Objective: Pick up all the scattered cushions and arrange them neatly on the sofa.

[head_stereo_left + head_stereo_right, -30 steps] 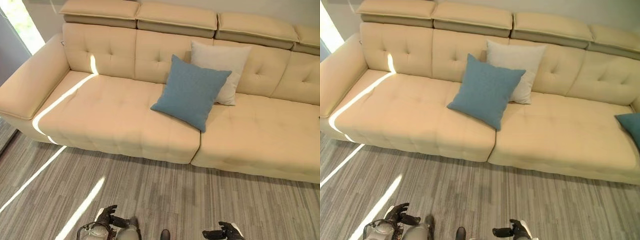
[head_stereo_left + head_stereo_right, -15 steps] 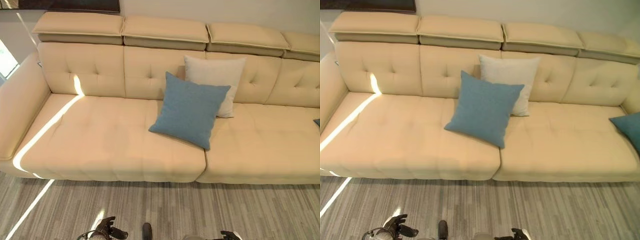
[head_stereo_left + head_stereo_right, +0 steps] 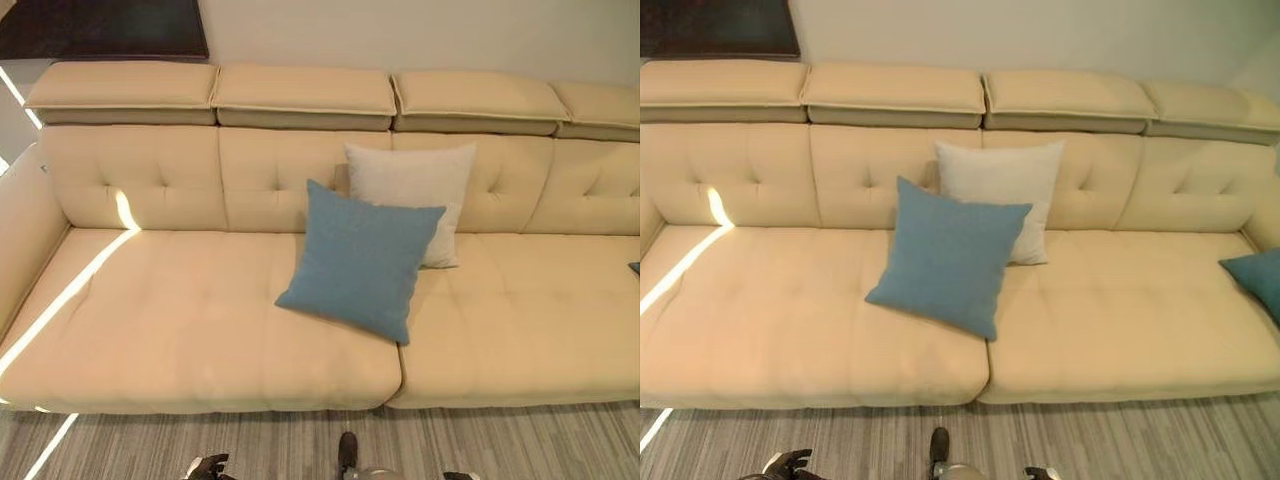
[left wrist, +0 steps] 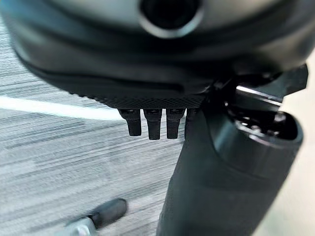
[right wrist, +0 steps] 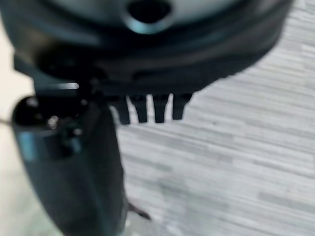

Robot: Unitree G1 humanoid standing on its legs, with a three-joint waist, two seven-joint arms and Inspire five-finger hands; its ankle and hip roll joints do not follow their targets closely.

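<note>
A square blue fabric cushion (image 3: 360,258) leans on a white cushion (image 3: 412,197) mid-frame on the beige tufted sofa (image 3: 170,320); another blue cushion (image 3: 1258,280) lies at right edge, unarranged. Both hands (image 4: 152,123) (image 5: 147,108) empty, fingers relaxed.

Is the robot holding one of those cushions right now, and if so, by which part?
No. Both hands are empty: the left hand and right hand hang over the floor with straight fingers.

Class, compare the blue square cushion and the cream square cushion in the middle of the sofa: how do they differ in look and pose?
The blue square cushion is darker and sits in front, tilted onto a corner; the cream square cushion is pale, stands straight against the backrest and is partly hidden behind it. Both are square and rest on the beige sofa.
</note>
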